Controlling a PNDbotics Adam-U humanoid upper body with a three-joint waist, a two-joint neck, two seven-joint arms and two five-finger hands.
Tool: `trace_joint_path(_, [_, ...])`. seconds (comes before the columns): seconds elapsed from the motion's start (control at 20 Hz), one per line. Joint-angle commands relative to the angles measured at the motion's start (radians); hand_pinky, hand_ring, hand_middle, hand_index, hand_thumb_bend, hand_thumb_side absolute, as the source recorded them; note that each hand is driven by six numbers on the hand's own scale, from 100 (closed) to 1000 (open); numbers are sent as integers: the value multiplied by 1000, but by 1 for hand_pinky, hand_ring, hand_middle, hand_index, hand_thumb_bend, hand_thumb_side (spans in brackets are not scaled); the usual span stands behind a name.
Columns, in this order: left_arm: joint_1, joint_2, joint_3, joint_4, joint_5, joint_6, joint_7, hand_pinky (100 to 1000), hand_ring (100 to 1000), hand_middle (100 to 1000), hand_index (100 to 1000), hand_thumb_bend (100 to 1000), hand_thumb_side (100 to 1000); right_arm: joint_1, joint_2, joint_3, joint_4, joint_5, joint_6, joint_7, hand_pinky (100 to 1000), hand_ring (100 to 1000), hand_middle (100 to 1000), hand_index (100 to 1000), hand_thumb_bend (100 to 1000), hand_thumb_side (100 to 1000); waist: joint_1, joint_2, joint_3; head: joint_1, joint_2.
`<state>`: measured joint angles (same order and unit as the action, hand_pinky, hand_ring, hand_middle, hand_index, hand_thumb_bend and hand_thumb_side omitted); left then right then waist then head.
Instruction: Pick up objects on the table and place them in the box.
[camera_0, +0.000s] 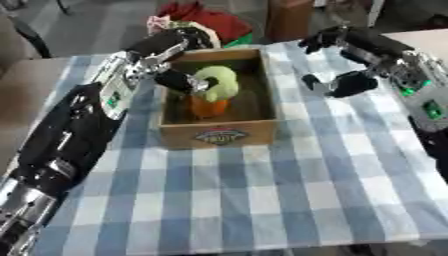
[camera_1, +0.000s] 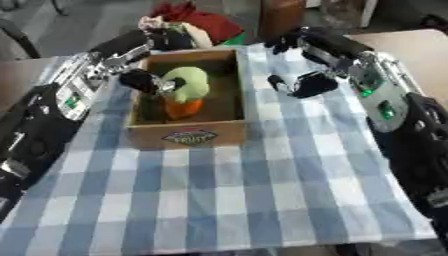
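In the left eye view, the left robot hand (camera_0: 182, 81) reaches into the box (camera_0: 219, 131) and is grasping a pale green curved thing (camera_0: 220, 82), its fingers curled against the near side of it; directly below the green thing sits an orange thing (camera_0: 208, 106), and whether the two are one item or two touching I cannot tell. The step in hand looks like the placing: the load is already inside the box walls, so the next move calls for letting the fingers go slack and lifting the arm straight up clear of the rim. The right robot hand (camera_0: 346, 84) hangs above the checked cloth (camera_0: 262, 200) on the counter, well apart from the box on its right side; its fingers are released. In the right eye view, the same box shows its label (camera_1: 189, 137) on the near wall, away from the left robot hand, and the counter around both hands shows no other loose thing to pick. Count: one box, one green thing, one orange thing, two robot hands. Beyond the box lies a red heap (camera_1: 197, 20).
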<state>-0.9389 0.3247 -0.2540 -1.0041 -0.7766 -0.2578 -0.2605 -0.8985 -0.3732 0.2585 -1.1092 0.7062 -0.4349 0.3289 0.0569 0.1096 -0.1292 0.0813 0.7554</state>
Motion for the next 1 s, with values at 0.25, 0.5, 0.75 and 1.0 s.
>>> trace_joint_path(0.25, [73, 73, 65, -166, 118, 69, 93, 803, 740, 742, 859, 205, 442, -5, -38, -27, -11, -7, 10, -22, 784, 771, 697, 884, 199, 383, -7, -19, 17, -17, -4])
trace_joint_path(0.5, [230, 153, 142, -367, 416, 173, 212, 746, 636, 627, 800, 100, 296, 32, -88, -54, -47, -42, 24, -61, 782, 773, 698, 886, 182, 372, -7, -18, 44, -28, -5])
trace_joint_path(0.75, [383, 215, 184, -536, 564, 216, 255, 747, 640, 630, 805, 100, 278, 74, -142, -78, -105, -96, 45, -91, 780, 774, 699, 887, 174, 362, -12, -10, 59, -26, 2])
trace_joint_path(1.0, [470, 219, 223, -618, 588, 239, 259, 748, 644, 633, 807, 100, 268, 116, -180, -104, -156, -137, 68, -113, 773, 773, 696, 888, 161, 357, -15, -2, 75, -15, 14])
